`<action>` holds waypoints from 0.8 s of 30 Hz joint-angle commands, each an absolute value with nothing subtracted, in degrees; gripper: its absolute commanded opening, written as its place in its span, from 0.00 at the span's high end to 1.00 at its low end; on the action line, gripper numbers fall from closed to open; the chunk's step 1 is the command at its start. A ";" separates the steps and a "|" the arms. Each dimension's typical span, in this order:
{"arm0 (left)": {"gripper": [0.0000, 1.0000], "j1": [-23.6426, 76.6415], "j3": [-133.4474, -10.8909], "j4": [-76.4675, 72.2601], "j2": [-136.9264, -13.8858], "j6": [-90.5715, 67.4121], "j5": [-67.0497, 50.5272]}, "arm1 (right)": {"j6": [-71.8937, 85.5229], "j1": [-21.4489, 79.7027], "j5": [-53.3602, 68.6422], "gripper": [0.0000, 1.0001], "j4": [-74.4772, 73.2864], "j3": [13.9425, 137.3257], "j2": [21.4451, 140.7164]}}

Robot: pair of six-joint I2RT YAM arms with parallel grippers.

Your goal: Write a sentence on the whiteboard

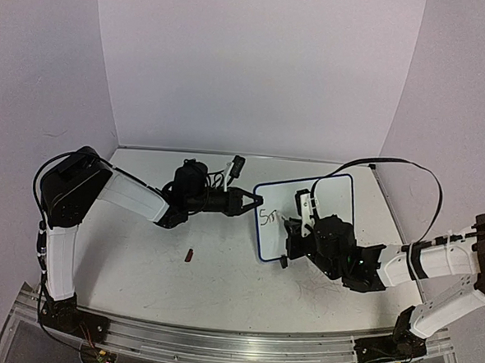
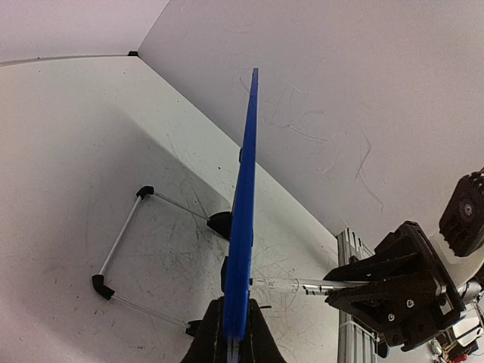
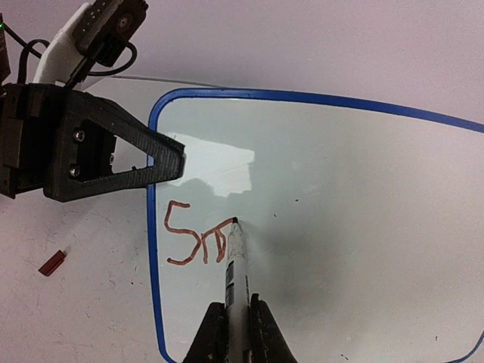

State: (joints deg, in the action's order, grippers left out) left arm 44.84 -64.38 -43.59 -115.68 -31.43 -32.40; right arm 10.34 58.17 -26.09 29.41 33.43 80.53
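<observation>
The whiteboard (image 1: 332, 199), white with a thin blue frame, stands tilted at centre right of the table. It shows edge-on in the left wrist view (image 2: 243, 189) and face-on in the right wrist view (image 3: 348, 227). My left gripper (image 1: 253, 203) (image 2: 234, 340) is shut on its left edge. My right gripper (image 1: 293, 234) (image 3: 234, 329) is shut on a white marker (image 3: 234, 265) (image 2: 302, 286), whose tip touches the board. The sentence (image 3: 193, 242) (image 1: 268, 218) reads only "Sm" in reddish strokes near the left edge.
A small red marker cap (image 1: 190, 255) (image 3: 51, 263) lies on the table left of the board. The board's wire stand (image 2: 121, 242) and black foot (image 2: 221, 224) rest behind it. An aluminium rail (image 1: 233, 341) runs along the near edge. Walls enclose the table.
</observation>
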 commanded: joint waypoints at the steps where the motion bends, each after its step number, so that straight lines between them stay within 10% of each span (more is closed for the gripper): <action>1: 1.00 44.72 -63.47 -42.78 -112.30 -31.43 -32.67 | 11.82 57.74 -28.40 1.00 27.36 34.37 80.25; 24: 1.00 44.73 -63.61 -42.65 -112.19 -31.39 -32.42 | 15.36 57.79 -24.00 1.00 23.84 31.89 78.78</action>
